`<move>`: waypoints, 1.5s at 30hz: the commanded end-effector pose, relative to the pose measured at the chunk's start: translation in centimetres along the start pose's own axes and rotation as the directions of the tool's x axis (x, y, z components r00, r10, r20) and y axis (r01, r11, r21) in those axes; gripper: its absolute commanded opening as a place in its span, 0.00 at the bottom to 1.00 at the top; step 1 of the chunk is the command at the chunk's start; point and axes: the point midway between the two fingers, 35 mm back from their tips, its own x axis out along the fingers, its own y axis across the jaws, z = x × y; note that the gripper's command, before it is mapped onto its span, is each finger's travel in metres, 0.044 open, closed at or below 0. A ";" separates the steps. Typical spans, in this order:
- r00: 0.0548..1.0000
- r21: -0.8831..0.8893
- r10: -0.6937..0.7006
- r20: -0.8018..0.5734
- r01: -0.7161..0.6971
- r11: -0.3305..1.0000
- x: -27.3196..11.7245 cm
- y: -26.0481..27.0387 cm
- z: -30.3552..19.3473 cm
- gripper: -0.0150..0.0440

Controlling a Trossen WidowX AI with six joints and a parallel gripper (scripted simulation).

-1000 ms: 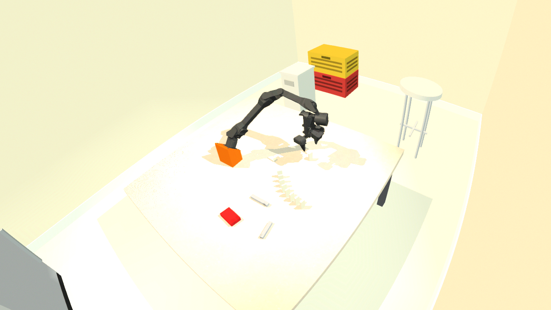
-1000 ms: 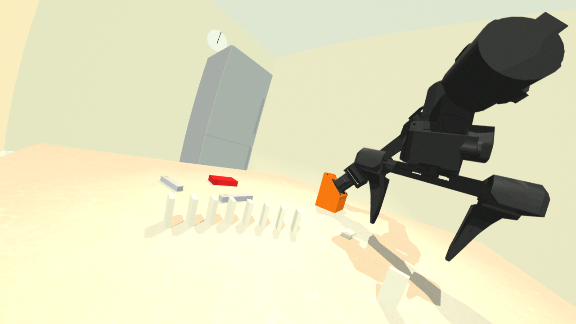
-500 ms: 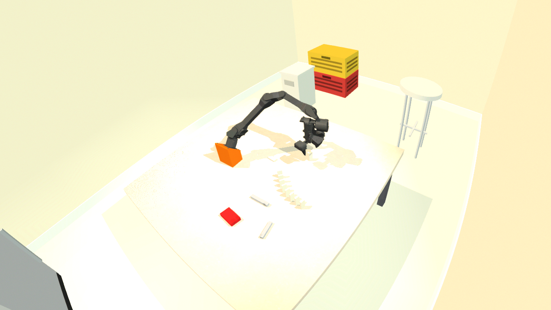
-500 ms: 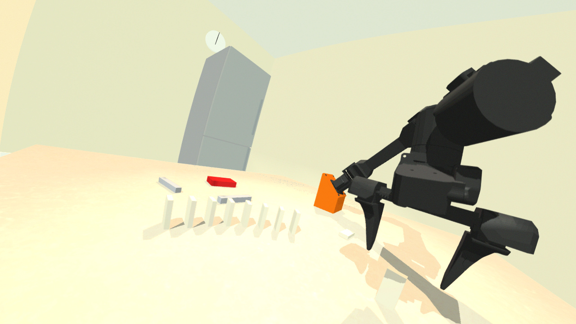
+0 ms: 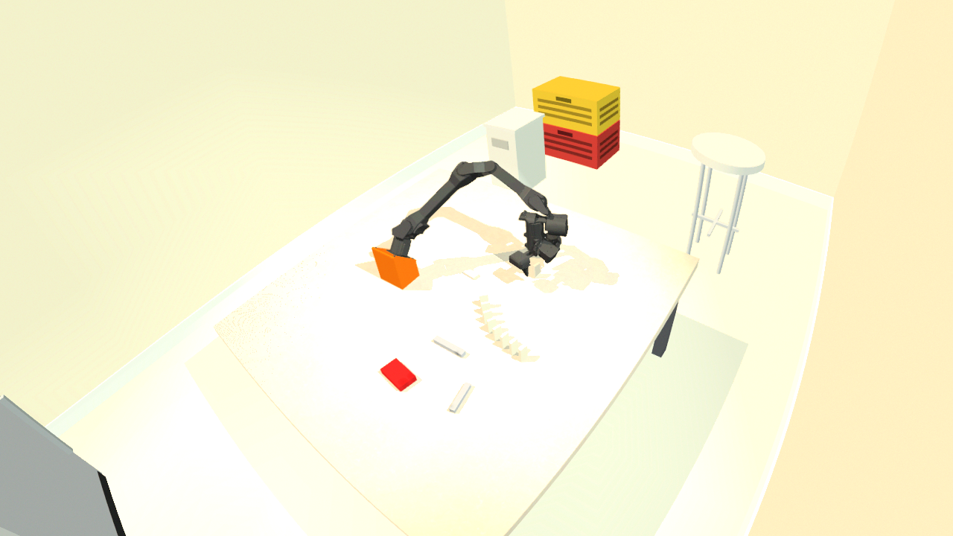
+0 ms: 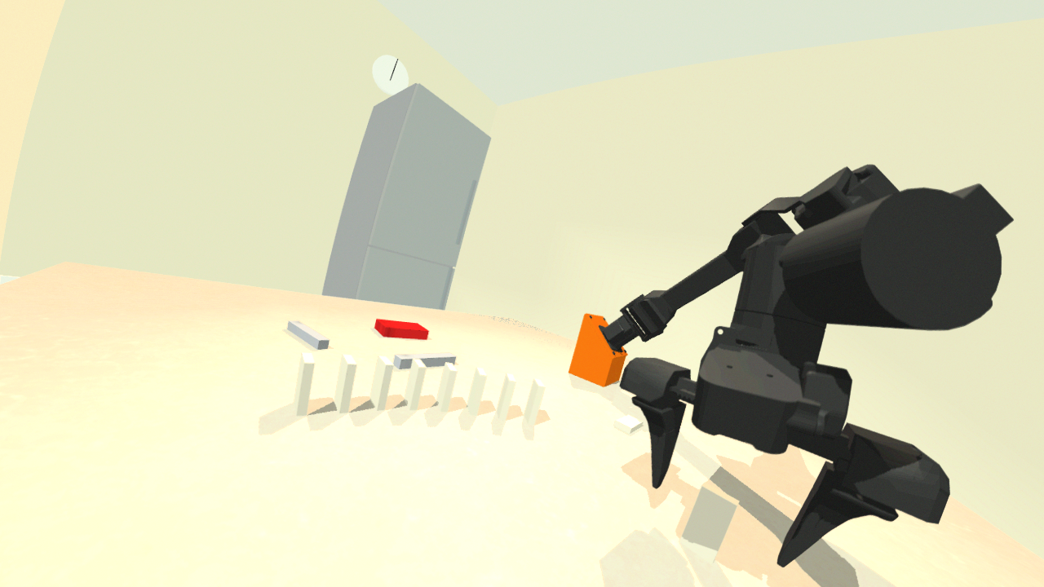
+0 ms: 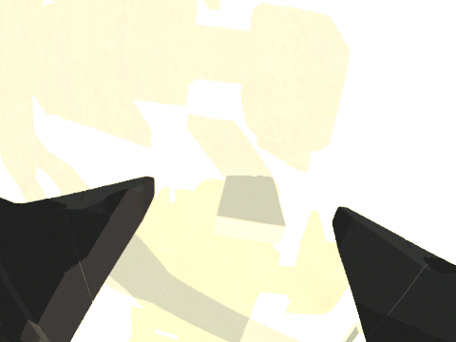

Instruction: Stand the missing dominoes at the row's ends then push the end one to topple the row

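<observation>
Several white dominoes stand upright in a slightly curved row; a middle one (image 6: 382, 384) shows clearly in the exterior view, and the end one nearest the camera (image 5: 526, 355) in the top view. A separate domino (image 5: 535, 268) (image 6: 708, 522) (image 7: 252, 201) stands upright away from the row. My gripper (image 5: 537, 264) (image 6: 718, 523) (image 7: 246, 201) is open and points down over it, with a finger to each side and a gap on both sides in the wrist view. Another white domino (image 5: 470, 274) (image 6: 627, 424) lies flat between this place and the arm's base.
A red block (image 5: 398, 374) (image 6: 401, 328) and two grey bars, one nearer the row (image 5: 450, 346) (image 6: 424, 360) and one farther off (image 5: 460, 397) (image 6: 307, 335), lie on the row's other side. The orange arm base (image 5: 396, 268) (image 6: 598, 354) stands at the table's far side.
</observation>
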 end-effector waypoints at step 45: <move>1.000 0.294 -0.023 0.019 0.017 0.956 -13.7 -9.2 -0.2 0.44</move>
